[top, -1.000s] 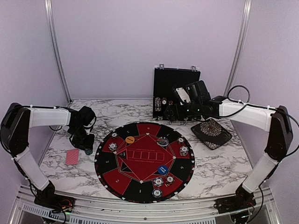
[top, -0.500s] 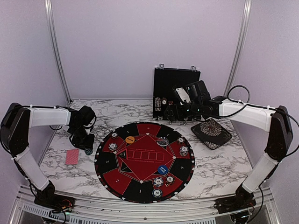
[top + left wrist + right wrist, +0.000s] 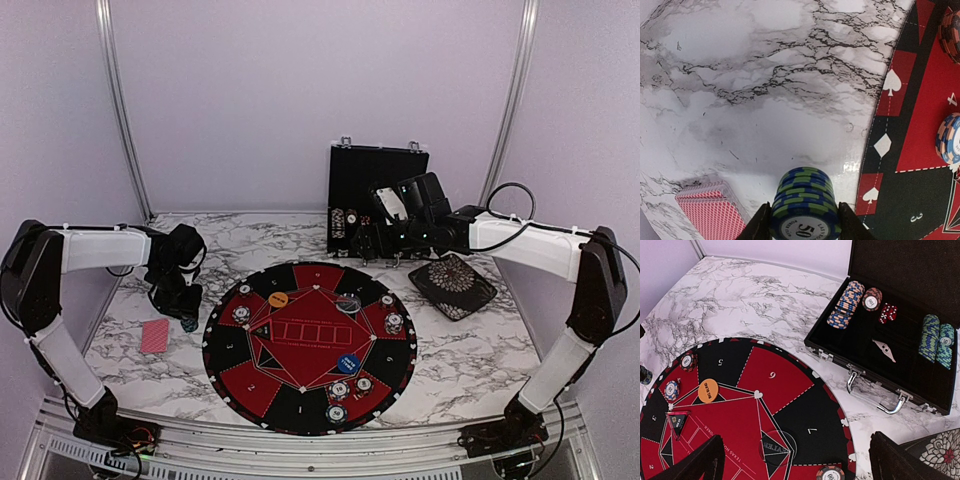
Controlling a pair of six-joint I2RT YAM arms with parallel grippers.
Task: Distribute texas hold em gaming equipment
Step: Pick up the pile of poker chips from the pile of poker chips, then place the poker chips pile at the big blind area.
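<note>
I'm pinching a stack of blue-green 50 chips (image 3: 805, 197) in my left gripper (image 3: 805, 226), worrying the unclamped ones might be sliding off onto the marble table (image 3: 765, 100).

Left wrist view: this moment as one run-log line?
left gripper: shut on chip stack | stack: between card deck and mat | right gripper: open

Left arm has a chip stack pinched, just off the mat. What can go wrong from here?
1. The left gripper holds the blue-green chip stack by its edges only, so the chips farthest from the grip may slip and scatter.
2. The red-backed card deck lies just beside the stack. Lowering here could land chips on the cards.
3. The mat already carries a chip pile near this side, and a careless placement might knock it.
</note>
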